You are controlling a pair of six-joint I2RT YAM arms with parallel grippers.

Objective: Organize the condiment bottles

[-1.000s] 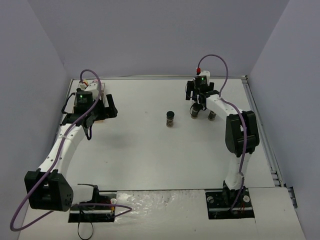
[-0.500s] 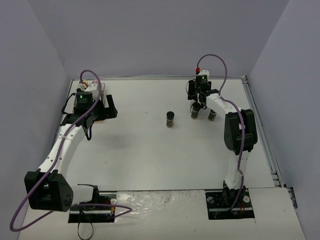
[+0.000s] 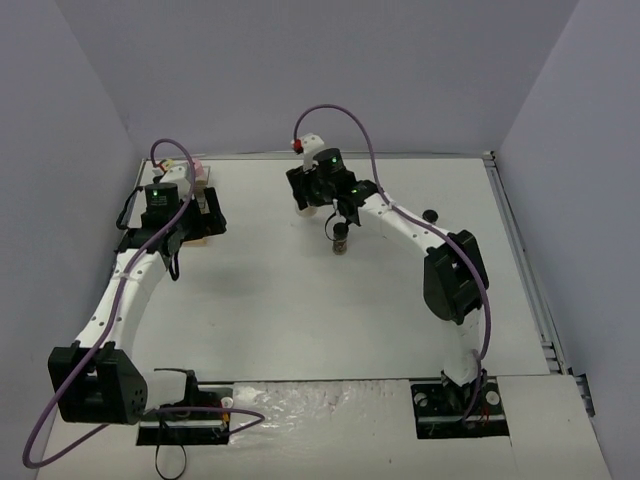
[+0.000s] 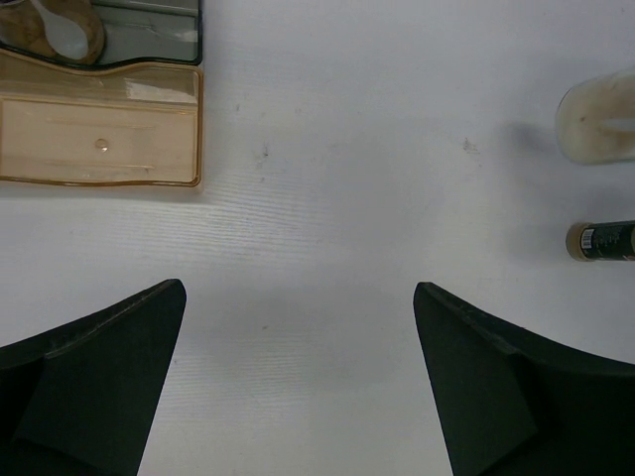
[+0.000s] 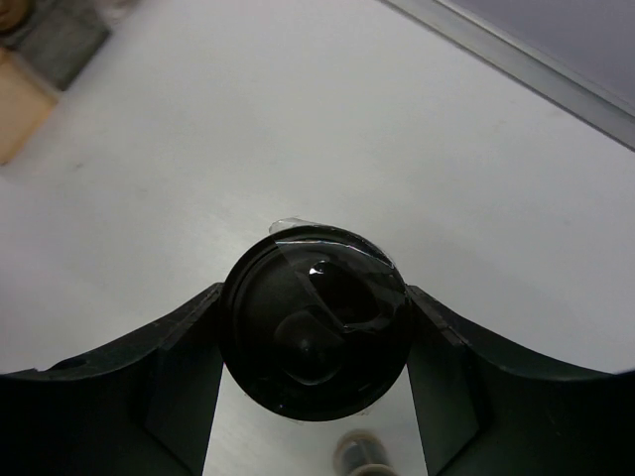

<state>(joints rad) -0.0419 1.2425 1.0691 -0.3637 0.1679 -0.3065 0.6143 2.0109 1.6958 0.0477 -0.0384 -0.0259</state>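
My right gripper (image 3: 343, 212) (image 5: 316, 294) is shut on a large black knob-topped condiment bottle (image 5: 316, 335), seen from above, with torn clear film on its cap. It hangs over the table's middle back. A small black-capped bottle (image 3: 340, 240) stands on the table just under it and also shows in the right wrist view (image 5: 362, 456). Another black-capped bottle (image 3: 430, 215) stands at the back right. My left gripper (image 3: 212, 222) (image 4: 298, 327) is open and empty beside the wooden-and-clear rack (image 3: 195, 205) (image 4: 99, 139). The held bottle's pale base (image 4: 600, 119) and a small labelled bottle (image 4: 600, 241) show at the left wrist view's right edge.
A pink cap (image 3: 197, 165) shows behind the rack at the back left. A metal rail (image 3: 520, 240) runs along the table's right edge. Purple-grey walls enclose the table on three sides.
My right arm has swung left from the back right to the middle, carrying the knob-topped bottle. One bottle is left at the back right. My left gripper has shifted slightly left.
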